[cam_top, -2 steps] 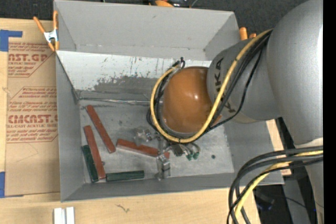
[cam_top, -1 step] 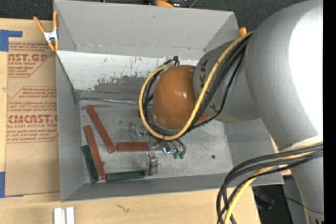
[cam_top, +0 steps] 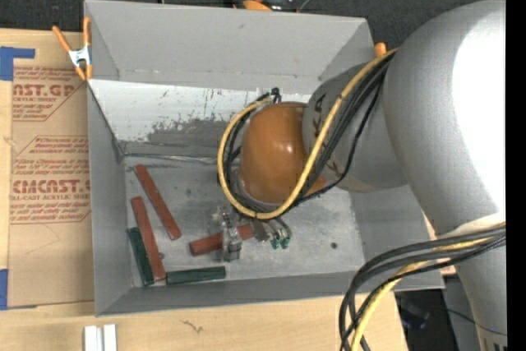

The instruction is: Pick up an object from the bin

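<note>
The gripper (cam_top: pixel 233 236) is seen low over the floor of the bin (cam_top: pixel 222 37), near the middle of its near edge. It is placed below the orange cover (cam_top: pixel 271 148) of the wrist, around which black and yellow cables (cam_top: pixel 223 156) are looped. The arm (cam_top: pixel 444 119) is extended in over the right wall.

The gripper is set upon a short red stick (cam_top: pixel 204 245). This stick is laid flat on the floor, roughly along the near edge, with its right end slightly farther from that edge. Its left part is shown clear of the gripper, while its right part is covered by it. Whether the jaws are spread, pressed together or pinched on the stick cannot be told, since they are masked by the gripper's own metalwork.

Four other sticks are gathered towards the near-left corner, apart from the gripper. A slanted red stick (cam_top: pixel 156 201) is laid farthest from the corner. A second red stick (cam_top: pixel 141 222) is laid beside the left wall, and a green stick (cam_top: pixel 136 252) is pressed against its left side. A second green stick (cam_top: pixel 196 275) is laid along the near wall, just below the short red stick.
</note>
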